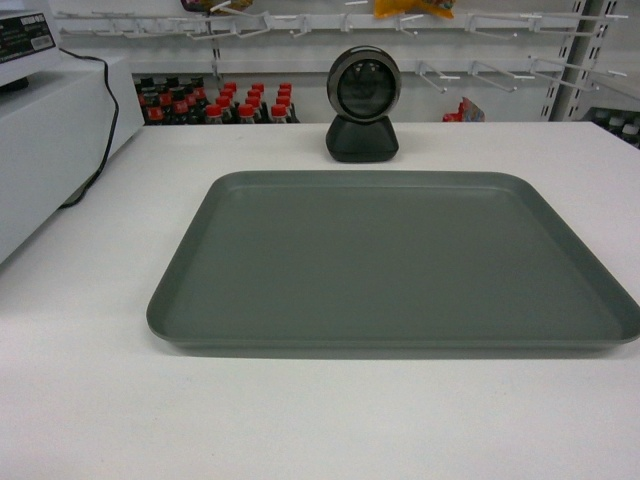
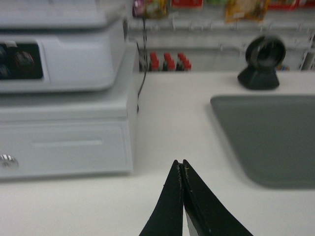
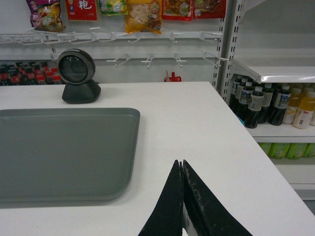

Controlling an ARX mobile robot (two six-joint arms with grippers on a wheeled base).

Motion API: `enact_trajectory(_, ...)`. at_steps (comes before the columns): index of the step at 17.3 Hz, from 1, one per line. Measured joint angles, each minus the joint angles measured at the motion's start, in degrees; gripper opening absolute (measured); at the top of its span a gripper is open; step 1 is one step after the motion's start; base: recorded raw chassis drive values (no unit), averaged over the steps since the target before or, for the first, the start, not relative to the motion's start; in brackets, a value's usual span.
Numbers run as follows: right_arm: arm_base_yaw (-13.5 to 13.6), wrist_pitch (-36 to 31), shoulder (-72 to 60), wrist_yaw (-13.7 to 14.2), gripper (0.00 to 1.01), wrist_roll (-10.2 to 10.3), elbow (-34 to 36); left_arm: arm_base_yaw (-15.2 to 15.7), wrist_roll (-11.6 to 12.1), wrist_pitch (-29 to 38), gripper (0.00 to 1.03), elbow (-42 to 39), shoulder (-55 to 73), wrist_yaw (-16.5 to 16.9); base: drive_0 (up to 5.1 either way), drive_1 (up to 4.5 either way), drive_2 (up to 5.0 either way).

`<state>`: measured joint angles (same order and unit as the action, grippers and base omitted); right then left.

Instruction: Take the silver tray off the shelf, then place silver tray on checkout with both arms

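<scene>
Blur softens the left wrist view, where the large dull grey metal tray (image 2: 268, 137) is cut off at the right edge. Lying flat on the smooth white table (image 1: 90, 400), the tray (image 1: 390, 265) sits just in front of the black round-headed scanner (image 1: 364, 105), its rounded corners and low rim matte. Apart from it, the left tool (image 2: 182, 166) is beside its left edge and the right tool (image 3: 181, 164) beside its right, both pressed closed, gripping nothing.

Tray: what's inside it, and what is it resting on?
The tray holds nothing; its whole inner surface shows bare grey. It lies flat on the white checkout, in front of the scanner. The counter patch beneath it is covered, so unseen.
</scene>
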<state>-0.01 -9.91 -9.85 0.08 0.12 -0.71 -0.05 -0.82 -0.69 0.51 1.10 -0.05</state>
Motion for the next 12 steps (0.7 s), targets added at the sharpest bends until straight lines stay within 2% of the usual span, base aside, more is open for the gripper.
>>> enact_trajectory(2,0.00,10.40,8.41,-0.07,0.02,0.00,-0.04,0.00,0.04,0.33,0.02,0.00,-0.52,0.00,0.0,0.00,0.0)
enact_trajectory(3,0.00,8.98,9.64,-0.09,0.02,0.00,-0.24,0.02,0.04,0.24,0.02,0.00,-0.52,0.00,0.0,0.00,0.0)
enact_trajectory(8,0.00,10.14,9.60,0.00,0.02,0.00,-0.02,0.00,0.04,0.50,0.02,0.00,-0.52,0.04,0.0,0.00,0.0)
enact_trajectory(9,0.00,10.16,9.60,0.00,0.10,-0.04,-0.02,0.00,0.02,0.48,0.05,0.00,-0.52,0.04,0.0,0.00,0.0)
enact_trajectory(12,0.00,10.14,9.60,0.00,0.41,-0.04,-0.04,0.00,0.02,0.48,0.36,0.00,-0.52,0.04,0.0,0.00,0.0)
